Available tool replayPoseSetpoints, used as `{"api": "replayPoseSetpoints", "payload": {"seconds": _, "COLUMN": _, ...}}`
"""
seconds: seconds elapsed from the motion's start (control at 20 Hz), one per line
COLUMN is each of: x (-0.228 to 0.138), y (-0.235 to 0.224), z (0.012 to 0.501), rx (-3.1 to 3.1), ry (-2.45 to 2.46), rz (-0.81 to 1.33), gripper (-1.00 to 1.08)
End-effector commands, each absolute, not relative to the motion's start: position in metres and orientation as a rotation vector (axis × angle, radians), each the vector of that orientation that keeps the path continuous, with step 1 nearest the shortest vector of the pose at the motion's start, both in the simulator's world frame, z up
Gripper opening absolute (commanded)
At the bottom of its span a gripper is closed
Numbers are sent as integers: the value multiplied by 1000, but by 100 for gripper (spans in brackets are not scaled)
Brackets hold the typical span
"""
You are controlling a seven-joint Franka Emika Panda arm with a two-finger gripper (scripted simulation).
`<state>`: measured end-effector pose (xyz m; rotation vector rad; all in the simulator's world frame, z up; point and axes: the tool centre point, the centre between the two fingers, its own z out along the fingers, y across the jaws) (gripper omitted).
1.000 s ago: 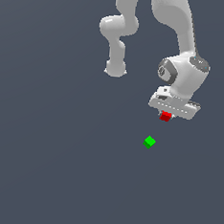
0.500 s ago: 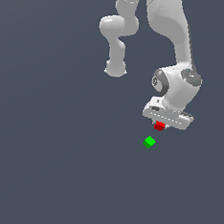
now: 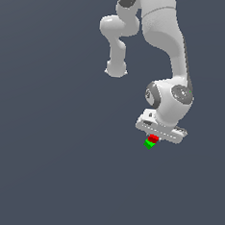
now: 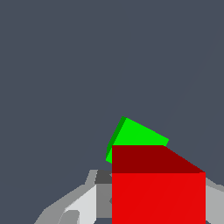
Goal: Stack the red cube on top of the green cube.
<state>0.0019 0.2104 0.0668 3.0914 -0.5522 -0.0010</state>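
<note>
My gripper (image 3: 153, 137) is shut on the red cube (image 3: 153, 138), which shows just under the white hand. The green cube (image 3: 149, 144) lies on the grey floor right below it, a little toward the exterior view's left. In the wrist view the red cube (image 4: 157, 188) fills the near part of the picture between the grey fingers (image 4: 83, 203), and the green cube (image 4: 138, 133) shows just beyond it, partly hidden behind it. Whether the two cubes touch cannot be told.
A flat grey floor (image 3: 47, 166) lies all around. The white arm's links (image 3: 164, 37) rise above the hand, with an elbow (image 3: 116, 66) toward the exterior view's left.
The gripper has carried the red cube down and toward the exterior view's left, from well above and beside the green cube to right over it. The green cube has not moved.
</note>
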Motion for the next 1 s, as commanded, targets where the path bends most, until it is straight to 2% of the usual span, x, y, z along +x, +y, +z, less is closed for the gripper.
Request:
{"api": "replayPoseSetpoints", "payload": {"seconds": 0.0, "x": 10, "y": 207, "z": 64, "rx": 3093, "ry": -550, "rz": 0, "gripper": -100}}
{"api": "replayPoseSetpoints", "payload": {"seconds": 0.45, "x": 15, "y": 205, "z": 62, "rx": 3093, "ry": -550, "rz": 0, "gripper": -100}}
{"api": "replayPoseSetpoints", "payload": {"seconds": 0.5, "x": 15, "y": 205, "z": 62, "rx": 3093, "ry": -550, "rz": 0, "gripper": 100}}
{"api": "replayPoseSetpoints", "payload": {"seconds": 0.95, "x": 15, "y": 205, "z": 62, "rx": 3093, "ry": -550, "rz": 0, "gripper": 100}}
